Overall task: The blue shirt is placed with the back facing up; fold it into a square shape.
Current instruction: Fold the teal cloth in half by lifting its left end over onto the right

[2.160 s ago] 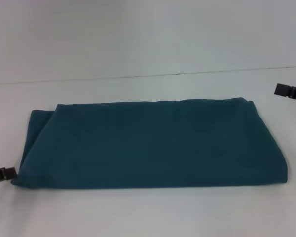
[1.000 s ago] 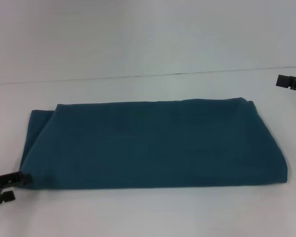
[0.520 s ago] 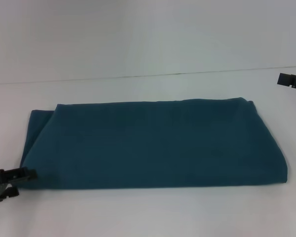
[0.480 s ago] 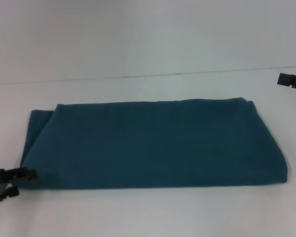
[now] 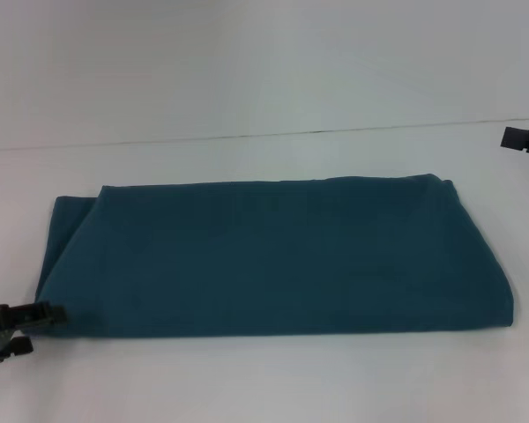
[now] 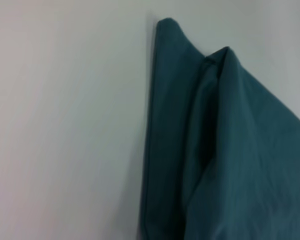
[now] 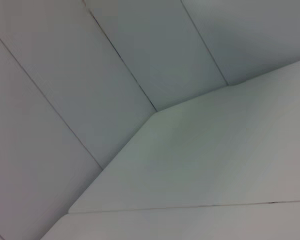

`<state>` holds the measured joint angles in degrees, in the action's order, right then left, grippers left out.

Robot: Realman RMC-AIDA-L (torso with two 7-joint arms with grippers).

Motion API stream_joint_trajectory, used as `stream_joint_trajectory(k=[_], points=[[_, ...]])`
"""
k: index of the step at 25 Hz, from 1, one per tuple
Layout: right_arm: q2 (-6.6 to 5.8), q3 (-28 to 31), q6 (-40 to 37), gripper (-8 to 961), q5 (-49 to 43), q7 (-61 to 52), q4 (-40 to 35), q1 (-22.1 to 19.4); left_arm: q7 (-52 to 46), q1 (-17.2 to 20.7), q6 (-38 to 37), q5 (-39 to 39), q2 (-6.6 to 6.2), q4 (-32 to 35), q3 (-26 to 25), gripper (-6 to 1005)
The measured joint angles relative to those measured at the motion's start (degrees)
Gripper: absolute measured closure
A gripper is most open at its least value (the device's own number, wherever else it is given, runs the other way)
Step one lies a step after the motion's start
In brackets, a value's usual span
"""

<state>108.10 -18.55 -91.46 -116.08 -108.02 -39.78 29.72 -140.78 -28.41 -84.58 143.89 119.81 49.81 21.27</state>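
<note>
The blue shirt (image 5: 273, 260) lies folded into a long, wide rectangle across the white table (image 5: 247, 379). My left gripper (image 5: 46, 330) is at the shirt's near left corner, open. Its upper finger (image 5: 35, 315) reaches the cloth edge and its lower finger (image 5: 9, 347) rests over bare table. In the left wrist view the shirt's stacked layers (image 6: 230, 150) show as a folded corner on the table (image 6: 65, 125). Only a tip of my right gripper (image 5: 524, 139) shows, at the far right, well away from the shirt.
A seam in the table runs just behind the shirt, with more white table beyond it. The right wrist view shows only a table corner (image 7: 215, 165) and wall panels (image 7: 90, 75).
My left gripper has moved right until it meets the shirt's near left corner. The right gripper has barely moved. The shirt has not moved.
</note>
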Motion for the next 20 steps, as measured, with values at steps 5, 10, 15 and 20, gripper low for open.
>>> stream_joint_trajectory(k=[5, 10, 15, 20], points=[[0.0, 0.01, 0.11, 46, 0.1, -0.06, -0.11, 0.08, -0.05, -0.59, -0.03, 0.92, -0.09, -0.32, 0.42, 145], [0.0, 0.0, 0.15, 46, 0.51, -0.08, -0.13, 0.16, -0.34, -1.28, 0.58, 1.2, -0.29, -0.65, 1.26, 145], [0.0, 0.12, 0.15, 47, 0.59, -0.15, -0.2, 0.15, -0.56, -1.81, 1.09, 1.76, -0.51, -1.1, 1.42, 145], [0.0, 0.53, 0.14, 47, 0.61, -0.17, -0.22, 0.06, -0.85, -2.12, 1.19, 2.55, -0.76, -1.13, 1.5, 144]])
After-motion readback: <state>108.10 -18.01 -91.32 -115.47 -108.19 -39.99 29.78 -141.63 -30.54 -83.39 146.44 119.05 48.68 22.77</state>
